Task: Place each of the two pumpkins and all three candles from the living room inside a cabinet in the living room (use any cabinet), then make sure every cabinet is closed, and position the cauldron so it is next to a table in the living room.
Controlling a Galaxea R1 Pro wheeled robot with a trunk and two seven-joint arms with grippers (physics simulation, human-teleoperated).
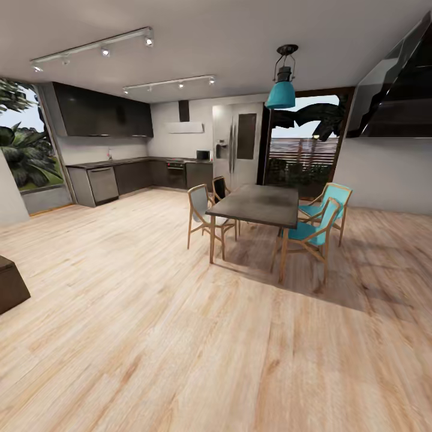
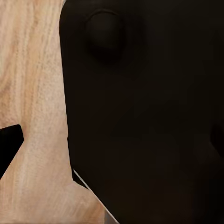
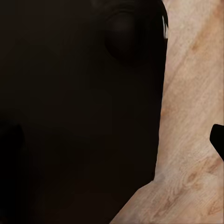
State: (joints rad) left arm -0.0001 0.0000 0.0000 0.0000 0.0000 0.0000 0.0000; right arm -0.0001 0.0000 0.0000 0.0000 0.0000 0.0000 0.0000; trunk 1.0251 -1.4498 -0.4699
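Dining table [image 1: 259, 203] with four chairs [image 1: 313, 231] on wood floor [image 1: 150, 336] | kitchen cupboards [image 1: 102, 111], fridge [image 1: 237, 144] behind | finger state of both grippers: cannot tell

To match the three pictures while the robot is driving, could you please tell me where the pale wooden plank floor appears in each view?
Head view: the pale wooden plank floor spans the lower half, running under the dark rectangular dining table.
Left wrist view: a strip of it beside a large dark bulk.
Right wrist view: a strip of it beside a similar dark bulk.
Shared landmark: the floor's pale plank grain.
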